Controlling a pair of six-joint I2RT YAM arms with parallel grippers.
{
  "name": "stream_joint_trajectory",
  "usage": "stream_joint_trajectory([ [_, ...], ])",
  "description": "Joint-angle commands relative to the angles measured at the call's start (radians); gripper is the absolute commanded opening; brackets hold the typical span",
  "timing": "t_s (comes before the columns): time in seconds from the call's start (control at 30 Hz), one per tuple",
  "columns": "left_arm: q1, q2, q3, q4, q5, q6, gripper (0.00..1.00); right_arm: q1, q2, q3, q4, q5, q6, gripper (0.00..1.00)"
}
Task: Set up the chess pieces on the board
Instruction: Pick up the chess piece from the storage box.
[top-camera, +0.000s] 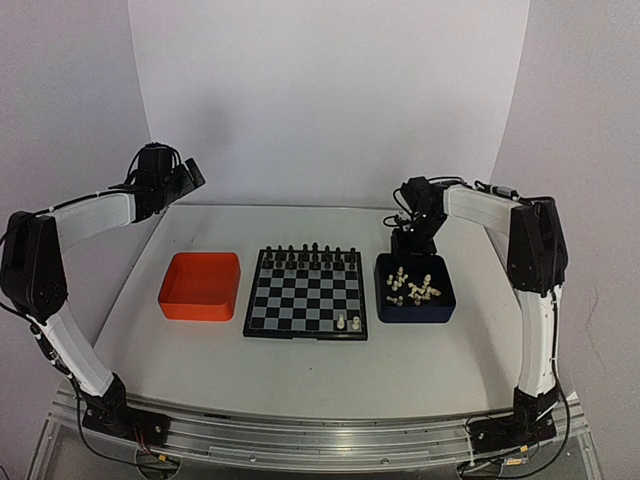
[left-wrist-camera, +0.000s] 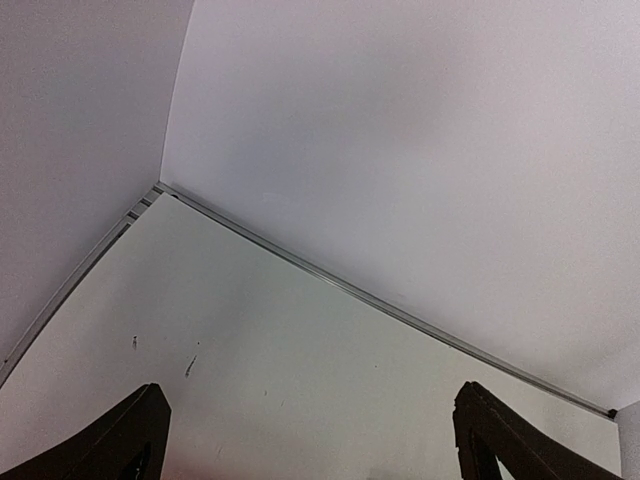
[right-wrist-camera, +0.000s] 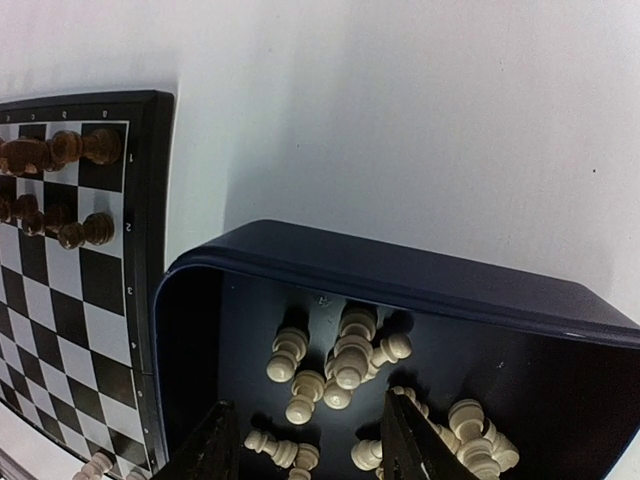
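Chess pieces (right-wrist-camera: 350, 362) in blue tray (right-wrist-camera: 400, 280) just beside board (right-wrist-camera: 100, 290).

Small white coordinate marks (right-wrist-camera: 128, 228) run along the black rim of the board (right-wrist-camera: 150, 200) in the right wrist view. The side ones seem to read 1, 2, 3. Those on the far edge are too blurred to read.

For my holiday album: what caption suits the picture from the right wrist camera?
Right gripper poised over a dark blue tray of cream-white chess pieces, the board alongside.
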Motion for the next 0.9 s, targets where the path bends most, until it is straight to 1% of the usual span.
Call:
stream_joint_trajectory([
  [0.0,-0.006,-0.016,0.015,0.011,-0.018,0.001,1.00,0.015,0.015,0.041,-0.009,0.051,-0.002,0.45],
  [0.13,-0.007,-0.018,0.013,0.013,-0.015,0.003,1.00,0.017,0.028,0.048,-0.009,0.089,0.000,0.41],
  [0.3,-0.007,-0.024,0.013,0.013,-0.022,0.017,1.00,0.019,0.047,0.049,-0.009,0.091,0.030,0.35],
  [0.57,-0.007,-0.023,0.022,0.014,-0.026,0.045,1.00,0.025,0.069,0.061,-0.010,0.096,0.024,0.31],
  [0.63,-0.007,-0.020,0.030,0.013,-0.024,0.050,1.00,0.026,0.077,0.069,-0.010,0.100,0.027,0.27],
  [0.87,-0.007,-0.020,0.041,0.013,-0.028,0.065,1.00,0.032,0.093,0.079,-0.010,0.116,0.028,0.20],
])
